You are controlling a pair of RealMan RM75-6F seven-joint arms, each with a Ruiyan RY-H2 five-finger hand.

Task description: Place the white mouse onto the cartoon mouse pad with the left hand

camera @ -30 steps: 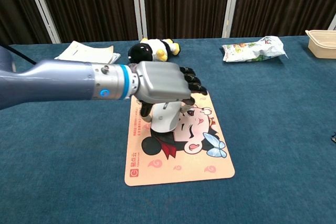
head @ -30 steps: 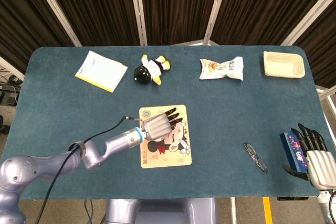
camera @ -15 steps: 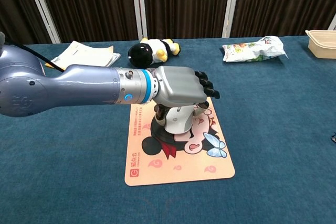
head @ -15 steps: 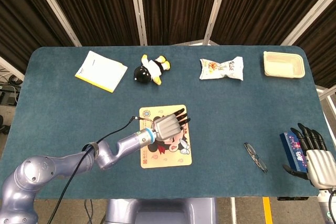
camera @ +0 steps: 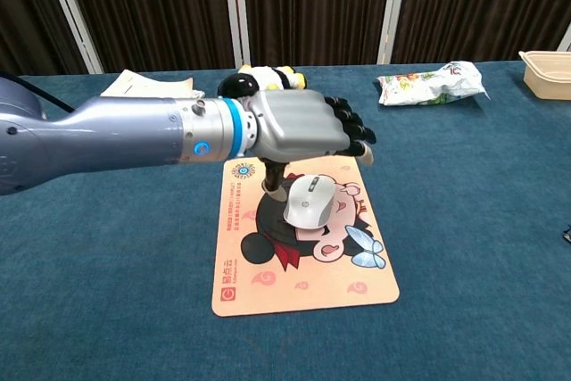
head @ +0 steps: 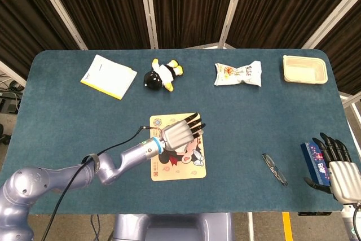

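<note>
On cartoon mouse pad [camera: 268, 283], white mouse [camera: 309, 200] (well inside edges), left hand [camera: 299, 127] above.

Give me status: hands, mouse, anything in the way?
Left hand open above the white mouse. Mouse sits on the cartoon mouse pad. Right hand by a blue box. Nothing obstructing.

The mouse pad [camera: 303, 234] is lying near the front middle of the bench [head: 67, 111], and the mouse [camera: 309, 200] is sitting on it. The left hand [camera: 299, 127] is hovering above the mouse, apart from it. Along the far edge, from left to right, are lying a booklet [head: 108, 76], a plush penguin [head: 162, 75], a snack packet [head: 237, 74] and a food container [head: 304, 69]. Glasses [head: 274, 169] are lying at front right, between the pad and the right hand [head: 338, 170], which is hovering near a small box [head: 313, 162].
</note>
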